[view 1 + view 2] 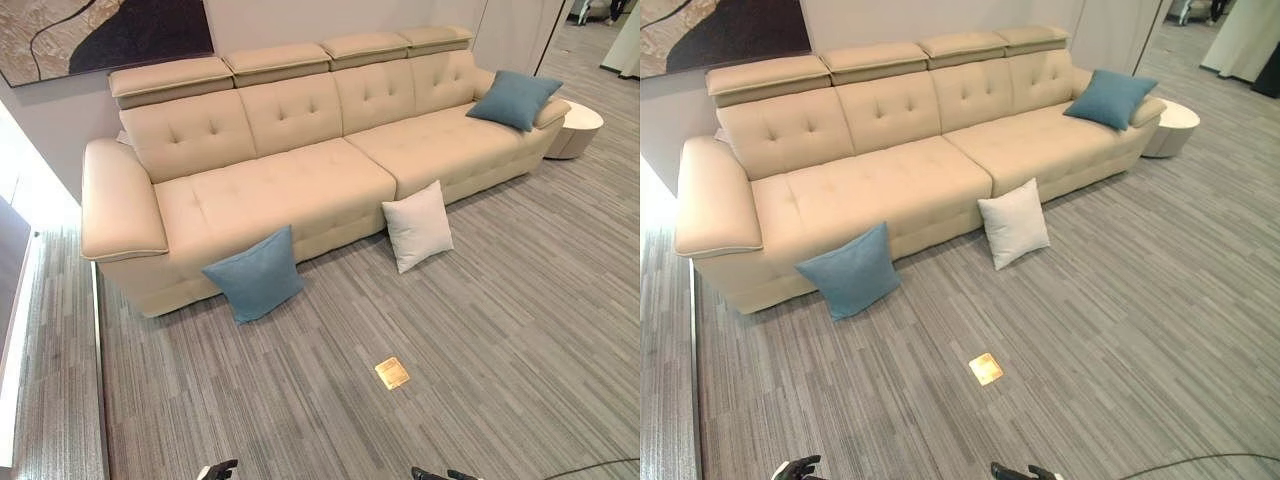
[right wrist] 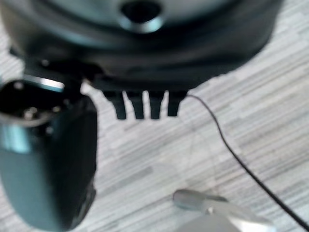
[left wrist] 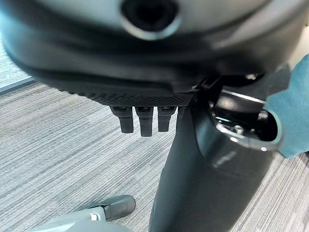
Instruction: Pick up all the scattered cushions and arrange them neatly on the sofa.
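Note:
A beige sofa [image 1: 300,180] stands against the wall. One blue cushion [image 1: 255,275] sits on the floor, leaning on the sofa's front near its left end. A white cushion [image 1: 417,226] leans on the front at the middle. Another blue cushion [image 1: 514,98] rests on the seat against the right armrest. My left hand [image 1: 218,468] and right hand [image 1: 440,474] hang low at the near edge, far from the cushions. In the left wrist view, the left hand's fingers [image 3: 141,121] point straight down at the carpet and hold nothing. The right hand's fingers [image 2: 144,105] do the same.
A round white side table [image 1: 578,125] stands past the sofa's right end. A small gold plate [image 1: 391,373] is set in the grey striped carpet between me and the sofa. A raised strip [image 1: 98,380] runs along the floor at the left.

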